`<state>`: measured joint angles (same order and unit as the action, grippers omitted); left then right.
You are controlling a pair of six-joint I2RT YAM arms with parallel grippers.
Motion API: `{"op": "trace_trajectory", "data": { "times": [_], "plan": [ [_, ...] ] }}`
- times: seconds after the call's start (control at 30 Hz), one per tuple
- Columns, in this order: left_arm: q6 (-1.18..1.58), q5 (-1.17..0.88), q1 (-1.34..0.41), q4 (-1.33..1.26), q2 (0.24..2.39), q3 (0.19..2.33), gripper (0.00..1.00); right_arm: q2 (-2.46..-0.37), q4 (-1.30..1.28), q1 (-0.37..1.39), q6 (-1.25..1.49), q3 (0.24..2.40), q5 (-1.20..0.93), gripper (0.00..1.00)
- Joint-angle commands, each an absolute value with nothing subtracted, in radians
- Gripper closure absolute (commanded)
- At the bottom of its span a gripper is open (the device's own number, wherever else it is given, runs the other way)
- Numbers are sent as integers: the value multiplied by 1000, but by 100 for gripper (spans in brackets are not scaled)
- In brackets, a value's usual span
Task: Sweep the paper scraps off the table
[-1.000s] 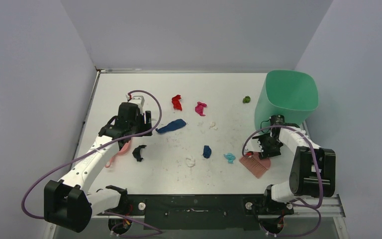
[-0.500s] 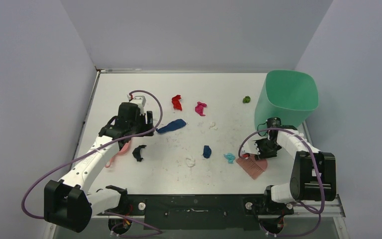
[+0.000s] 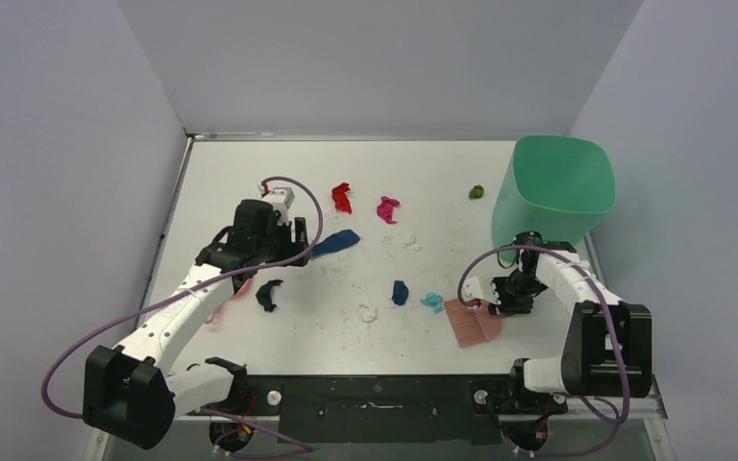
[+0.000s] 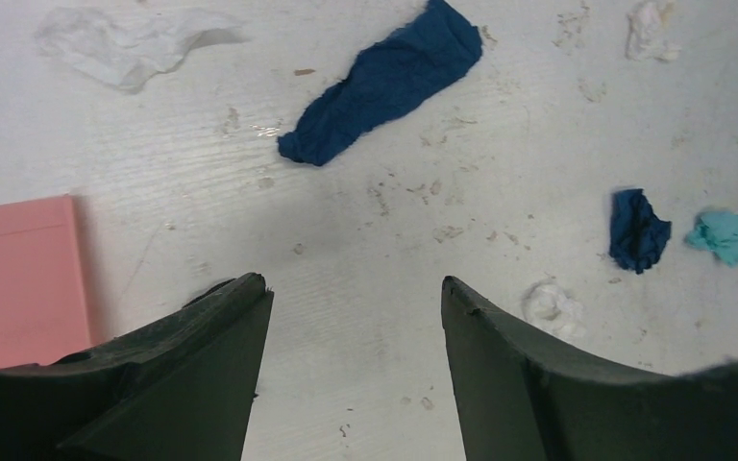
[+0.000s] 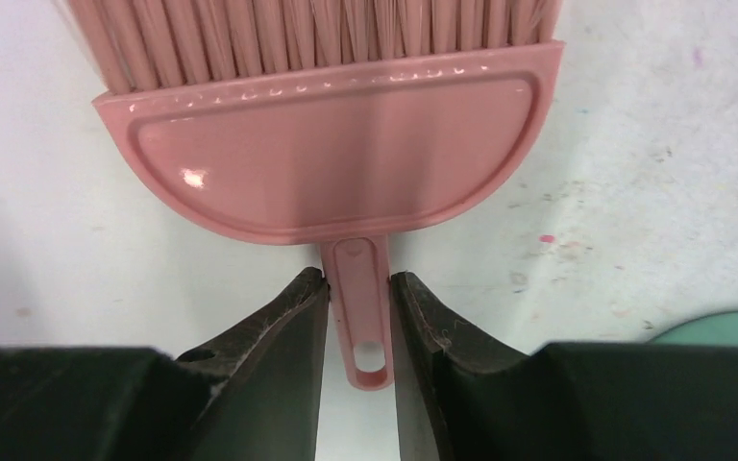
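The white table (image 3: 250,163) carries scattered paper scraps (image 3: 332,243), a pink dustpan (image 4: 19,279) and green bin (image 3: 553,187).

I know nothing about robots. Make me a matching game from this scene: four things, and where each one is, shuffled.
1 brush
2 bin
3 long dark blue scrap
4 small green scrap

A just left of the bin
B clamped in the right gripper
C standing at the far right
D in front of the open left gripper

Pairs: 1-B, 2-C, 3-D, 4-A
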<state>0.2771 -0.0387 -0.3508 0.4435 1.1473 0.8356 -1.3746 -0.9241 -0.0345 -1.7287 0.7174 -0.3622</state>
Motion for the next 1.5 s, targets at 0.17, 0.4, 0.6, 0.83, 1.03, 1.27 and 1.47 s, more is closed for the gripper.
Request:
{"op": "trace_trajectory", "data": {
  "times": [0.17, 0.4, 0.6, 0.83, 1.03, 1.27, 1.47],
  "plan": [
    [449, -221, -444, 257, 1146, 842, 37, -1188, -1199, -26, -1721, 782, -499, 82],
    [653, -74, -800, 58, 1148, 832, 37, -1143, -1128, -26, -1642, 746, -543, 84],
    [724, 47, -980, 23, 1140, 811, 37, -1241, -988, -30, -1641, 665, -529, 79],
    [747, 90, -1058, 55, 1122, 770, 37, -1333, -960, -67, -1689, 667, -529, 52],
    [798, 94, -1076, 14, 1110, 721, 37, -1423, -934, -84, -1714, 669, -504, 42],
    [848, 108, -1087, -81, 1148, 716, 37, -1439, -887, -107, -1718, 630, -492, 80],
    [965, 126, -1123, -237, 1234, 682, 36, -1247, -1022, -198, -1810, 634, -590, 93]
  ]
}}
